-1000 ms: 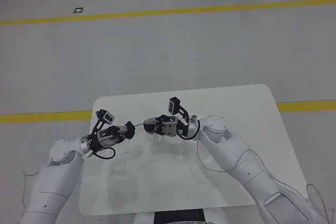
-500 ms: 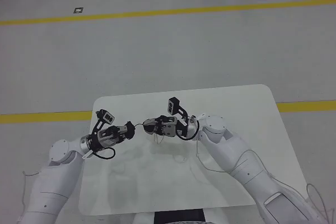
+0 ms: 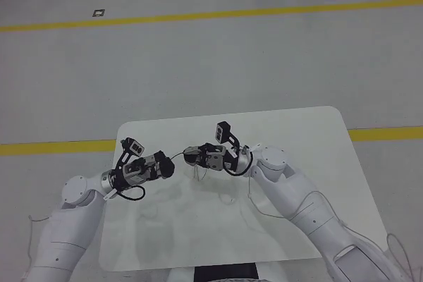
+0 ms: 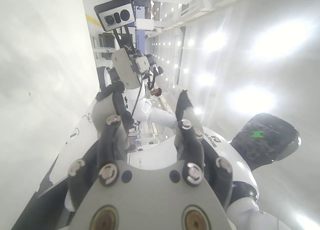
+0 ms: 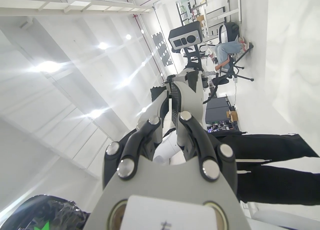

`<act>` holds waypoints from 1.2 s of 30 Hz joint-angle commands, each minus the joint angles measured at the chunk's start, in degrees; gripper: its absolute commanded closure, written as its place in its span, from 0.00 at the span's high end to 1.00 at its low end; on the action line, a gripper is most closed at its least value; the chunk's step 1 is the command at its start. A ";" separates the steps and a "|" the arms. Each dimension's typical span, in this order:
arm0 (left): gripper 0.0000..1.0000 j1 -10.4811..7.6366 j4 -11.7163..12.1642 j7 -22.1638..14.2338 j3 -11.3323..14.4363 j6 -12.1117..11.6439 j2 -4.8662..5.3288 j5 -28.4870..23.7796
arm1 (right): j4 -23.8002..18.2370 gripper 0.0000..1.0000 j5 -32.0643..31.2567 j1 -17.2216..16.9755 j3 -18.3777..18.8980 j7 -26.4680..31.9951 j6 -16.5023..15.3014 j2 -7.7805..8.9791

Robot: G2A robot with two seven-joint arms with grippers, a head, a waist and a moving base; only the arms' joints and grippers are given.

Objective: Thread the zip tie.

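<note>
handover pose: right gripper (image 3: 189, 152) clamps thin black zip tie (image 3: 177, 154), pointed at left gripper (image 3: 165, 166), splayed wide, empty, likely to regrasp.

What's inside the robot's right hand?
A thin dark zip tie pokes out of the right hand toward the open left hand, above the white table. The stretch pinched between the fingers is covered, so its end cannot be seen.
</note>
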 commanded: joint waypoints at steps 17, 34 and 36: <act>1.00 0.97 -1.64 5.85 1.88 -1.44 -0.29 1.14 | -1.37 0.00 1.55 -1.76 0.07 -2.78 -1.02 -0.17; 1.00 1.31 -2.87 8.16 2.65 -1.09 -0.31 2.15 | -4.14 0.00 0.32 -3.25 -0.35 -5.09 -0.62 -0.13; 0.99 1.31 -2.84 8.13 2.58 -1.19 -0.28 2.16 | -4.20 0.00 -1.04 -3.15 -0.49 -5.58 -0.25 -0.05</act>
